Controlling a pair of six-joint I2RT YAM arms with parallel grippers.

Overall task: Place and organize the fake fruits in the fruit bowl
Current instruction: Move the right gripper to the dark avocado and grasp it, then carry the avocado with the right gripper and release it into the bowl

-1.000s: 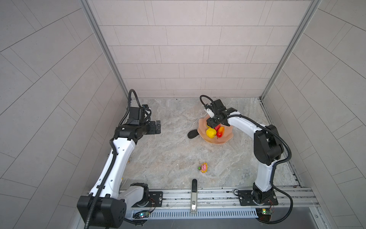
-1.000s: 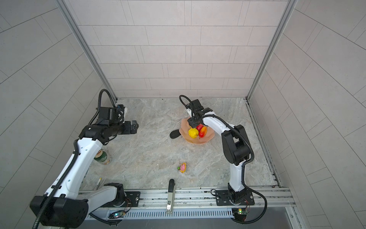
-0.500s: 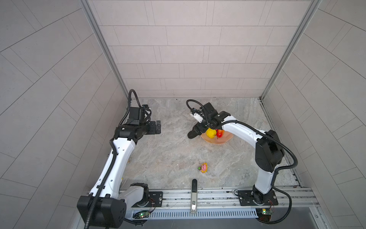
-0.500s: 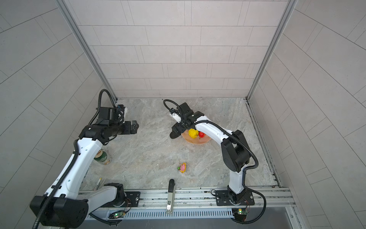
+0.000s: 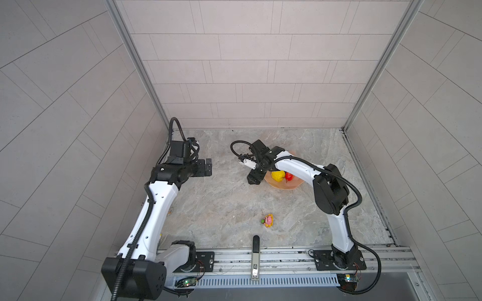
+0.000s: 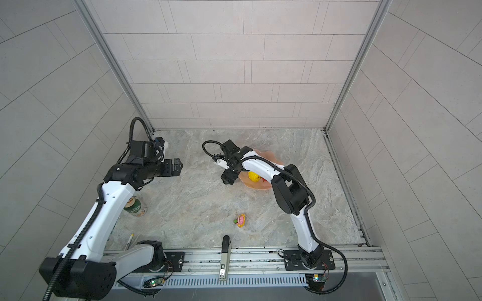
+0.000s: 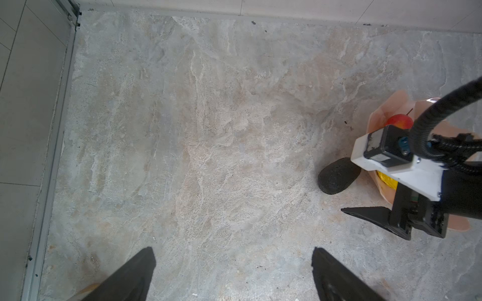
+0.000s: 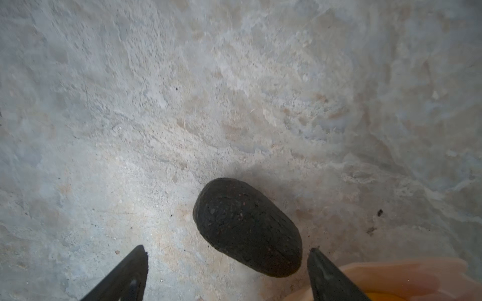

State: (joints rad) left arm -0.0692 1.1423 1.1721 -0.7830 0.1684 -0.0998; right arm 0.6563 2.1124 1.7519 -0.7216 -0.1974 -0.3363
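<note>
— Black fruit (image 8: 247, 226) on the tabletop (image 8: 156, 104), just outside the bowl (image 8: 391, 271), beside its rim. Is that the piece being fetched?
— It looks so. The right gripper (image 5: 253, 179) hangs over it, jaws spread, nothing clamped.
— And the others?
— A yellow fruit (image 5: 277, 176) and a red fruit (image 5: 288, 176) lie in the bowl. The left gripper (image 7: 232, 250) is spread too, empty, well apart.
— Next move?
— Probably lower, centre the fruit between the jaws, since it sits nearer one finger, close across its narrow side, then lift over the rim.
</note>
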